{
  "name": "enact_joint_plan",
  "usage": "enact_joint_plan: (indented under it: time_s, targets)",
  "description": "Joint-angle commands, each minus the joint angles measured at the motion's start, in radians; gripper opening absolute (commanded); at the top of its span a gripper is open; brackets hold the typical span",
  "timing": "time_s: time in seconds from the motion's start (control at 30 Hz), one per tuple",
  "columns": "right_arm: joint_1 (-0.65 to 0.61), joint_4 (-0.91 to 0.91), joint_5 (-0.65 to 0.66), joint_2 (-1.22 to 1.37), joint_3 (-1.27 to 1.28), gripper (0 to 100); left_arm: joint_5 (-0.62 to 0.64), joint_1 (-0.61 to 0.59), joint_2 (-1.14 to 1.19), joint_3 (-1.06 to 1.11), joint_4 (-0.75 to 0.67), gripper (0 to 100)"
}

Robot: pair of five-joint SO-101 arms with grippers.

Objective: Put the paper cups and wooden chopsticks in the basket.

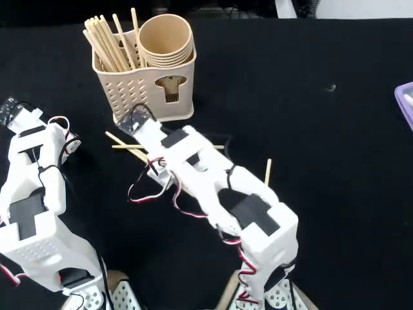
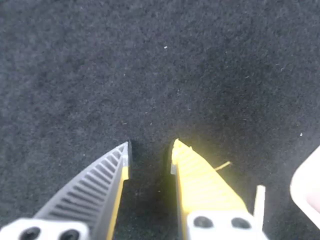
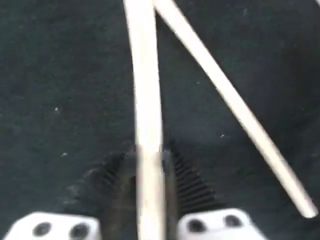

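A beige slotted basket (image 1: 145, 90) stands at the back of the black table, holding several wooden chopsticks (image 1: 106, 45) and a stack of paper cups (image 1: 166, 40). In front of it two chopsticks (image 1: 122, 144) lie crossed on the cloth. My right gripper (image 3: 148, 155) is down over them, shut on one chopstick (image 3: 145, 90) that runs between its fingers. The other chopstick (image 3: 235, 110) slants away beside it. A third chopstick (image 1: 268, 172) pokes out beside the right arm. My left gripper (image 2: 150, 147) hovers open over bare cloth with nothing between its fingers.
The left arm (image 1: 32, 168) stands at the table's left side, apart from the basket. A corner of the basket (image 2: 307, 187) shows beside the left gripper. A purple object (image 1: 405, 100) sits at the far right edge. Black cloth stretches open to the right of the basket.
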Motion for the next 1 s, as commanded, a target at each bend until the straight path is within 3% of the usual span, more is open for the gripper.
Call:
enact_joint_plan:
  time_s: [0.0,0.37,0.67,0.8,0.97]
  targets:
    - [-0.015,0.049,0.006,-0.085,0.036,0.9,0.009,0.024,0.000,-0.008,-0.012,15]
    - [0.003,0.281,0.057,-0.542,0.140,1.0,0.009,0.025,0.000,-0.008,-0.012,15]
    - [-0.014,0.420,0.066,-0.751,-0.127,1.0,0.009,0.024,0.000,-0.008,-0.012,15]
    - [-0.014,0.233,0.066,-0.751,-0.206,1.0,0.009,0.024,0.000,-0.008,-0.012,15]
    - [-0.014,-0.262,0.068,-0.731,-0.171,1.1,0.009,0.025,0.000,-0.008,-0.012,15]
